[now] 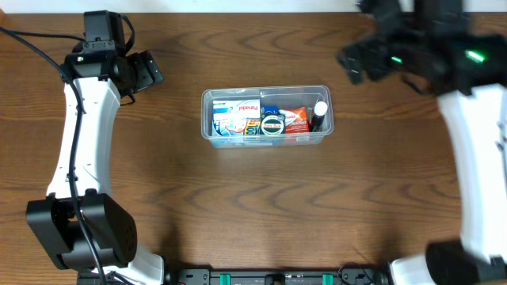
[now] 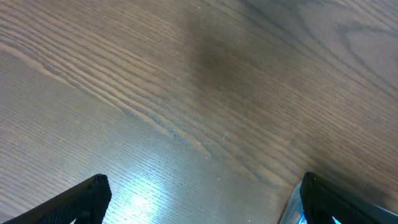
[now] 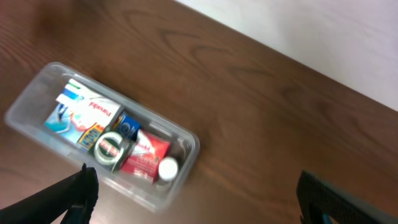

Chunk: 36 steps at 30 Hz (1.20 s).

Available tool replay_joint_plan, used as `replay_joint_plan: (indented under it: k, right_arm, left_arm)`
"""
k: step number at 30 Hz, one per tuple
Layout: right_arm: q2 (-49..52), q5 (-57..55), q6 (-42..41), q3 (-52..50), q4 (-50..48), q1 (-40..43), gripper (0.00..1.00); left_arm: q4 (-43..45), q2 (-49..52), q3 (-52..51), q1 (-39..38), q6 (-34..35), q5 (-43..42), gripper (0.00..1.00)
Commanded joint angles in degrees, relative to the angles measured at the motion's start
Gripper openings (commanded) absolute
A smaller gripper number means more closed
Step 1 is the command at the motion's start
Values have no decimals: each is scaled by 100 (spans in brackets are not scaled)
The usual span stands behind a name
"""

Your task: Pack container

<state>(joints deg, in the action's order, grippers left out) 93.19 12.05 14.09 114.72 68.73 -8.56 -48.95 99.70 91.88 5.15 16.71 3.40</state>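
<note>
The container (image 1: 265,89) sits at the middle of the wooden table (image 1: 261,206), a little above centre in the overhead view, with its long side running left to right. It is clear plastic with rounded corners, and neither arm touches it.

Several small things are packed side by side in it. A white box with blue and red print (image 3: 87,112) lies toward the left end. Next to it are a small blue box (image 3: 127,126) and a round green-and-white tin (image 3: 110,146). A red packet (image 3: 146,155) comes after those, and a dark bottle with a white cap (image 1: 320,108) stands at the right end. The far left end of the tub looks bare.

The left gripper (image 1: 146,71) is in the upper left of the overhead view, well apart from the tub. In its own camera its two dark fingers (image 2: 74,202) sit in the bottom corners of the frame, spread wide, with wood grain and a corner of the tub between them.

The right gripper (image 1: 364,59) is in the upper right of the overhead view, blurred and off to the right of the tub. In the right wrist view its fingers (image 3: 62,199) are also far apart at the bottom corners and hold nothing. That camera shows the tub in the left half of its frame, lying at an angle.
</note>
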Motion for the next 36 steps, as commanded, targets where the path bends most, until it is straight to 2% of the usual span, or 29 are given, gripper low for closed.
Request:
replay_joint_plan:
  k: [1,6,11,17,21,26,36]
  right_arm:
    - [-793,302,59,61,389,188,99]
    - [-1919,302,74,-179,699,227,99]
    - [-3263,295,-151,-728,404,227,99]
    - [-5132,17,-472,-1886,-157,227,99]
    - [-6212,-457,-748,-2673,-188,227,99]
    - [-7241,-481,-1010,-3329,-111,227,99]
    - [-8977,-811,-1298,-3563,350,225,99]
  left_arm:
    - [-9,28,24,15,11,28,98]
    - [-9,28,24,15,11,28,98]
    - [-9,28,24,15,11,28,98]
    - [-9,28,24,15,11,28,98]
    - [-9,28,24,15,11,28,98]
    - [-9,28,24,15,11,28,98]
    - [-11,28,24,15,11,28,98]
